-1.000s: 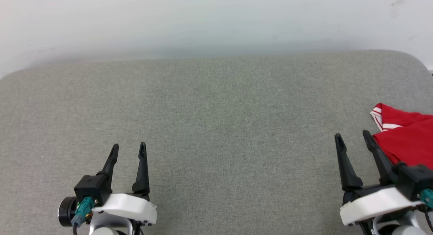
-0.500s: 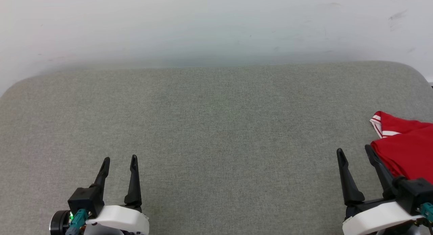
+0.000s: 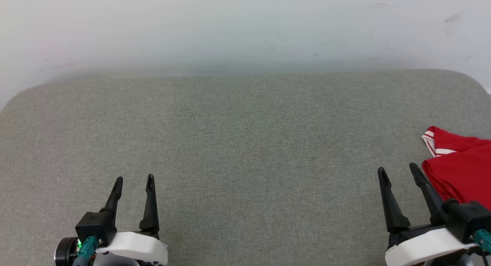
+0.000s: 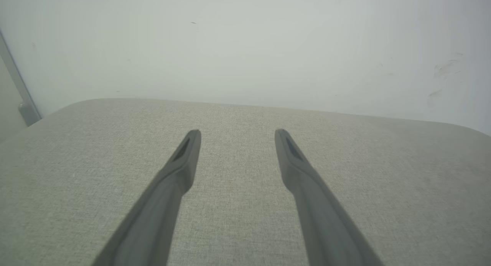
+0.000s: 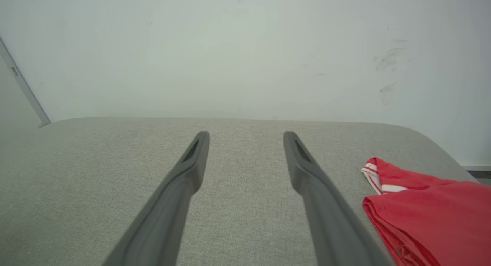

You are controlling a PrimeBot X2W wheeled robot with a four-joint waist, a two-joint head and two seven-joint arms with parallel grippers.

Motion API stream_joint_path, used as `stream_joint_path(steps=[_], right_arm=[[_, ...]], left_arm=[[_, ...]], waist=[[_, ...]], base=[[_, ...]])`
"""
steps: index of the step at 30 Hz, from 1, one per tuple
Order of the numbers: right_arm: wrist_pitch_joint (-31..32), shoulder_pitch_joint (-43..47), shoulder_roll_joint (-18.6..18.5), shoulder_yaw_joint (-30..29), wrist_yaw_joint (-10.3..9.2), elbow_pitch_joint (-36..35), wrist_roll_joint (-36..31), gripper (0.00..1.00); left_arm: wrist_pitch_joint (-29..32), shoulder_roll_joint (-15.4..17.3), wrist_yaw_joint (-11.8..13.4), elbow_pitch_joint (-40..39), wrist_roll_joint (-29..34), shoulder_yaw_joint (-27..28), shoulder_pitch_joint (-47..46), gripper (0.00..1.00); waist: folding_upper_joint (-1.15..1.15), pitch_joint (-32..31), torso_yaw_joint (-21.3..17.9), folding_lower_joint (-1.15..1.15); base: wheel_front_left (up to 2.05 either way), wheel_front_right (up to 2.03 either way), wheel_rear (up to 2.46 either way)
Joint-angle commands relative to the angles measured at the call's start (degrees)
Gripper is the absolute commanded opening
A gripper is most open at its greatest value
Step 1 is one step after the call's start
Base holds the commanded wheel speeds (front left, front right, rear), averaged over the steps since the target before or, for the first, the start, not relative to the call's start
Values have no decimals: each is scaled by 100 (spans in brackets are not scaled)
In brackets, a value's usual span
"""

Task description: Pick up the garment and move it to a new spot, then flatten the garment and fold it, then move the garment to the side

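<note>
As the left gripper (image 3: pixel 134 178) and right gripper (image 3: pixel 397 167) hang splayed and empty, the garment (image 3: pixel 464 170) lies seemingly folded at the desk's (image 3: pixel 245 143) 3 o'clock edge, the set-aside step apparently done, leaving only an arm retreat.

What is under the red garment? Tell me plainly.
The garment lies on the grey fabric surface, which shows bare along its left and far edges. Whatever is directly beneath its folds is covered, and its right part runs off the picture.
</note>
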Motion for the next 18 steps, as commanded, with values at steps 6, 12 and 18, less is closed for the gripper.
stream_joint_path(steps=[6,12,18], right_arm=[[-6,-1,0,17,0,19,1,0],[-5,25,-15,45,1,183,454,0],[33,-98,-75,48,1,382,1205,0]], left_arm=[[1,-54,-72,29,73,59,-15,0],[150,-114,-133,201,-319,135,-27,0],[319,-148,-206,231,-953,213,-72,0]], waist=[[0,-10,19,0],[0,-19,25,0],[0,-32,29,0]], base=[[0,0,0],[0,0,0],[0,0,0]])
